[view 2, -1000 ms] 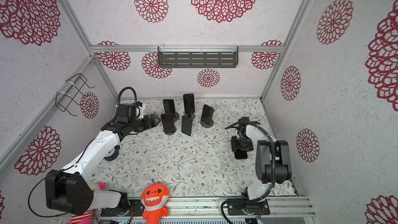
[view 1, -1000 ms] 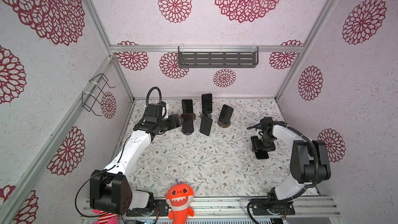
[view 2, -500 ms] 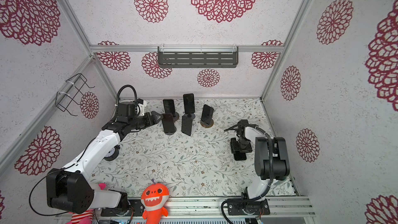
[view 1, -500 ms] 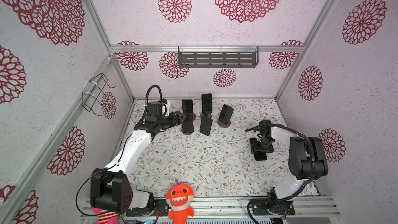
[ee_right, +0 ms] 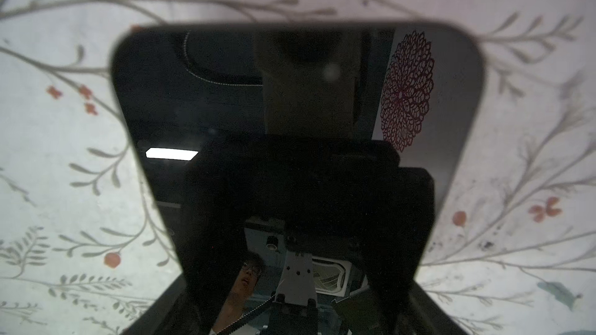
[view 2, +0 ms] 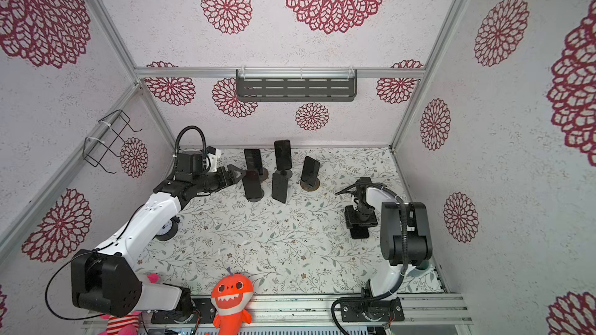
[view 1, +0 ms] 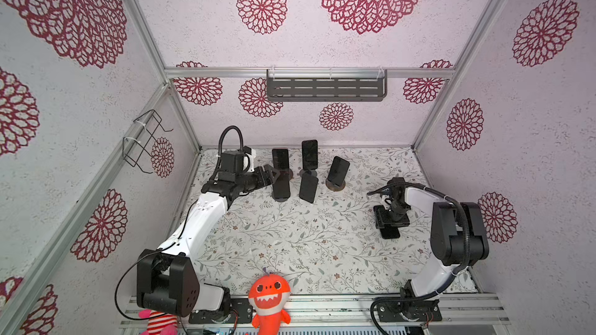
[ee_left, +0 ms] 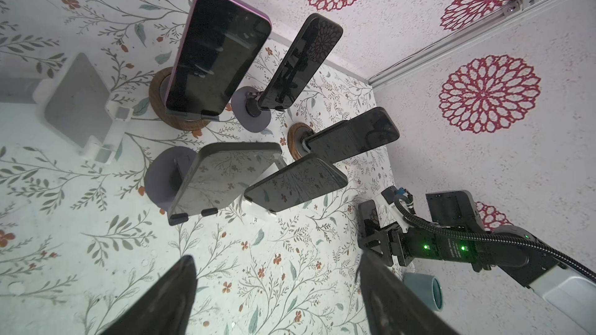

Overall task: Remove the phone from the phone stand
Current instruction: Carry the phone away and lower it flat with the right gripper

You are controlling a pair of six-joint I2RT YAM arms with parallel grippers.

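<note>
One phone (ee_left: 222,178) is propped on the nearest stand (ee_left: 161,175), faced by the left gripper (ee_left: 276,255), spread wide and empty to straddle it, while the right gripper (view 1: 391,220) is hung over a flat phone (ee_right: 290,107) (grip or mere straddle cannot be told).

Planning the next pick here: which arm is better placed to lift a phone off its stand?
Left. The left hand, open, points at the nearest standing phone just ahead of it. The right hand is far off to the side, low over a flat phone.
</note>
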